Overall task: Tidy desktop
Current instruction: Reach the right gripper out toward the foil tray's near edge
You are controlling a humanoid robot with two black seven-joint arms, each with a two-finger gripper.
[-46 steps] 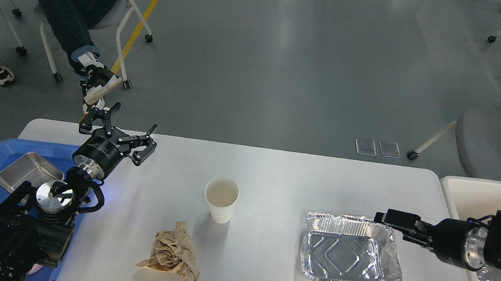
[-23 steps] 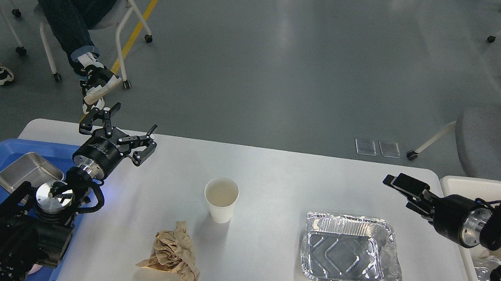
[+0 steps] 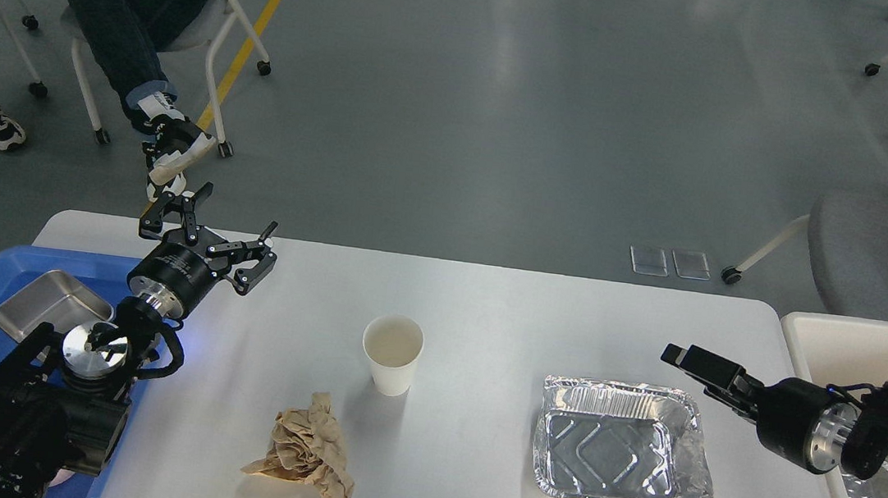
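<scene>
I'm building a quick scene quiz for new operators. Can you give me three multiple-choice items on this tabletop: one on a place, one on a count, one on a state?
1. Where does the crumpled brown paper lie?
A. in the foil tray
B. on the desktop, near side of the paper cup
C. in the blue tray

2. How many paper cups stand on the desktop?
A. one
B. two
C. three

3. What state is the left hand in?
A. shut on the cup
B. open, holding nothing
C. shut on the brown paper

Answers:
1 B: it lies on bare white surface just nearer than the paper cup.
2 A: only one white cup shows.
3 B: its fingers are spread apart with nothing between them.
</scene>
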